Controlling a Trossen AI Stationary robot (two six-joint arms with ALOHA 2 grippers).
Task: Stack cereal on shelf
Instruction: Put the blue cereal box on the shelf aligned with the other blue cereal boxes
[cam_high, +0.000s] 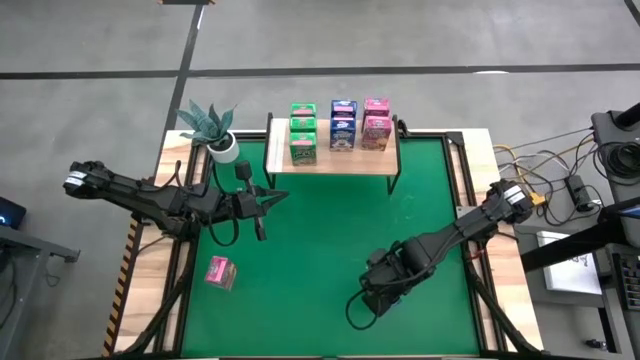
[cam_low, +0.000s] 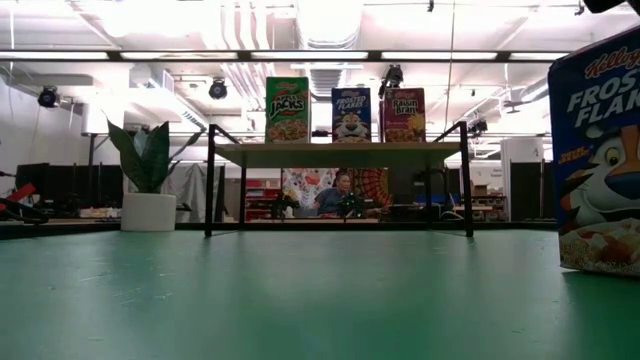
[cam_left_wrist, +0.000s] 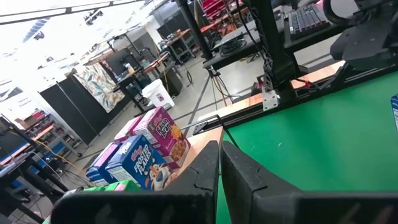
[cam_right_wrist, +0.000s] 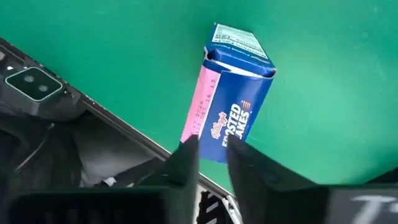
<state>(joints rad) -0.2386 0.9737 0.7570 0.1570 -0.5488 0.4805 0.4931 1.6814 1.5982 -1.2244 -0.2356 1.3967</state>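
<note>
Your inventory, largest item first:

- Bench (cam_high: 330, 250): green top, carries everything below
- Shelf (cam_high: 333, 160): light wood plank on black legs, at the far edge of your bench; green, blue and pink cereal boxes stand on it in three columns, with a green box (cam_low: 287, 110), a blue box (cam_low: 351, 114) and a pink box (cam_low: 404, 114) facing you in the low view
- Potted plant (cam_high: 212, 128): white pot, just beside the shelf on your left
- Left hand (cam_high: 262, 200): clenched and empty, above the bench in front of the shelf's left end
- Right hand (cam_high: 385, 285): low over the near right of the bench; its fingers (cam_right_wrist: 186, 155) are above a blue Frosted Flakes box (cam_right_wrist: 233, 99), the jaws slightly parted, not gripping it
- Loose pink box (cam_high: 220, 272): lies on the near left of your bench, well apart from both hands
</note>
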